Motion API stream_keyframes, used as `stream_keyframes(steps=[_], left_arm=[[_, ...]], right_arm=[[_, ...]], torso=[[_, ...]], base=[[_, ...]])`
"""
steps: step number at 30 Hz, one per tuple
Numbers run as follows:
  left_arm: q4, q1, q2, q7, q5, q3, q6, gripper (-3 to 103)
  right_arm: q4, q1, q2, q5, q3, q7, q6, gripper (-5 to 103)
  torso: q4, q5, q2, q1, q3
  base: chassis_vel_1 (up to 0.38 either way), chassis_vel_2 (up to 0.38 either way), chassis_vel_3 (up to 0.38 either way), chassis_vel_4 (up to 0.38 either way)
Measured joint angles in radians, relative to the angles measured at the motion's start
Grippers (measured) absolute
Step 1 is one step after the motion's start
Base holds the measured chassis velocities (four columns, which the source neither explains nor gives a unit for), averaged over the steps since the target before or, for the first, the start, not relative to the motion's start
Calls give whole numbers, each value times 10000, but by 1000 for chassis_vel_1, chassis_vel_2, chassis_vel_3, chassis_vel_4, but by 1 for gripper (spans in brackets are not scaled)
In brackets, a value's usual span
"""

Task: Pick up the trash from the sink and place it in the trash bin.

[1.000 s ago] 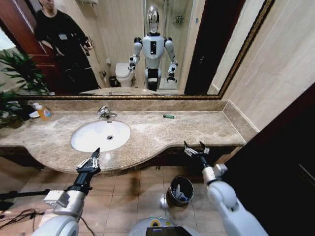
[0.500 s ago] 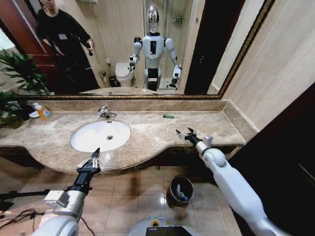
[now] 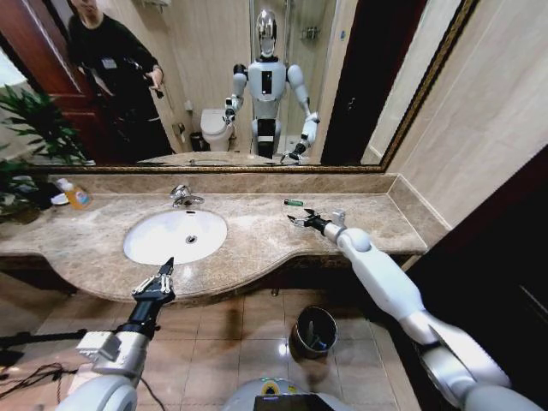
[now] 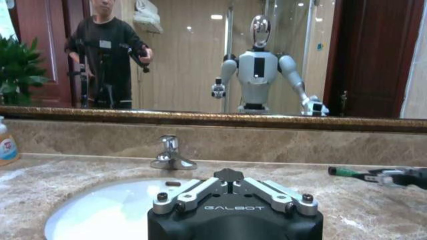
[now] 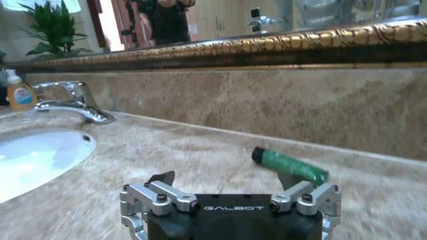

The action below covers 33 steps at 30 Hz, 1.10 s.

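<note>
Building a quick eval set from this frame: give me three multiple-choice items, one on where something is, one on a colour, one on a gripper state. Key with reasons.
1. Where does the small tube lie?
A. in the sink
B. on the countertop near the back wall
C. in the trash bin

2. What colour is that tube?
A. green
B. red
C. white

3. How is the right gripper?
A. shut on the tube
B. open, just short of the tube
C. parked beside the bin

Key: B, the tube rests on the countertop, right of the sink; A, the right wrist view shows it green with a dark cap; B, the fingers stand apart with nothing between them. The left gripper waits at the counter's front edge.
</note>
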Motion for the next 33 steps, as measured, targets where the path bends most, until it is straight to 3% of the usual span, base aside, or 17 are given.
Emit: stream_keyframes(steps=[9, 20, 27, 31, 33], left_arm=[[0, 0, 0, 0, 0, 0, 0, 0], [0, 0, 0, 0, 0, 0, 0, 0], [0, 0, 0, 0, 0, 0, 0, 0], [0, 0, 0, 0, 0, 0, 0, 0], [0, 0, 0, 0, 0, 0, 0, 0]], right_arm=[[-1583, 1612, 460, -276, -724, 456, -20, 100], [-3204, 2841, 914, -941, -1162, -157, -416, 101], [-3774, 3175, 1081, -1275, -1140, -378, -1275, 85], [-3930, 3213, 995, -1509, -1105, -493, -1330, 81], [-4073, 3230, 932, -1622, -989, -531, -1331, 73]], torso=[[0, -1, 0, 0, 0], [0, -1, 0, 0, -1], [1, -1, 1, 0, -1], [-1, 0, 1, -1, -1], [-1, 0, 1, -1, -1]], base=[[0, 0, 0, 0], [0, 0, 0, 0], [0, 0, 0, 0], [0, 0, 0, 0], [0, 0, 0, 0]])
